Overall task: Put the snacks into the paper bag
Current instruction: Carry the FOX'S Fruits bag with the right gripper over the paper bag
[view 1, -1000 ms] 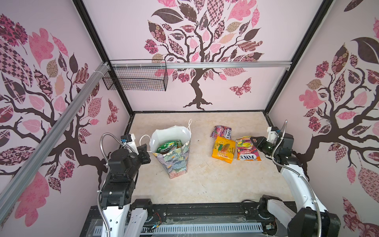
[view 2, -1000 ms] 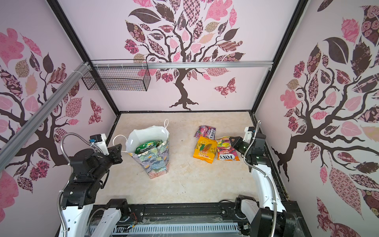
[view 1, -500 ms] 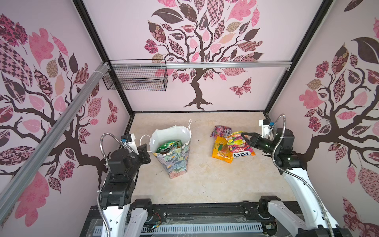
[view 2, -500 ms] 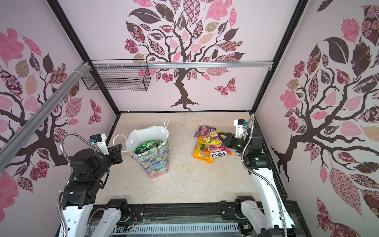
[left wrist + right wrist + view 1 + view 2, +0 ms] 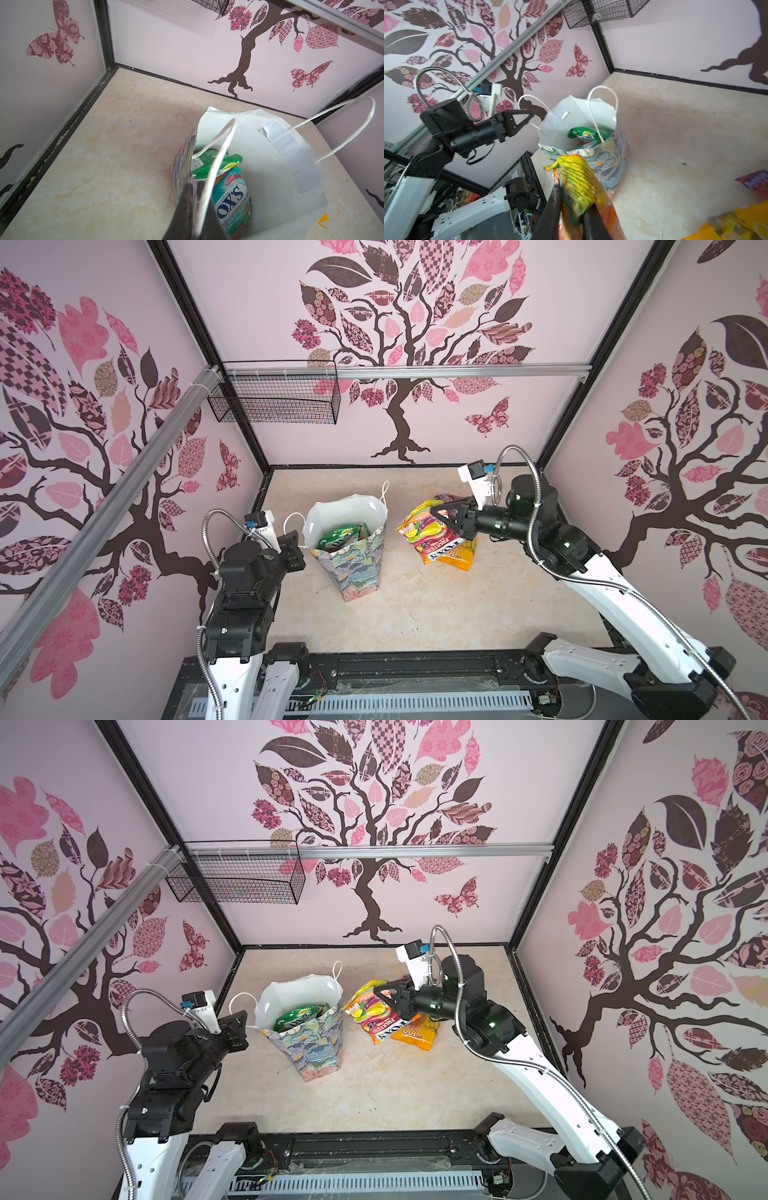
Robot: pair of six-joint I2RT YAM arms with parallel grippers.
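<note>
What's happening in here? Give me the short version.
The right gripper has its jaws clamped on a multicoloured FOX'S fruit pouch, held off the table between the paper bag and the pouches not yet packed: an orange pouch and a purple pouch. The left gripper is shut at the bag's rim by a cord handle, apparently pinching it to steady the bag. Inside lie a green pouch and a teal pouch.

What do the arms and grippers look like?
The left arm and right arm have white links and black joints. The left gripper and right gripper are black, with triangular open-frame fingers. Each wrist has a silver ribbed hose and a white camera block with a blue plug.
</note>
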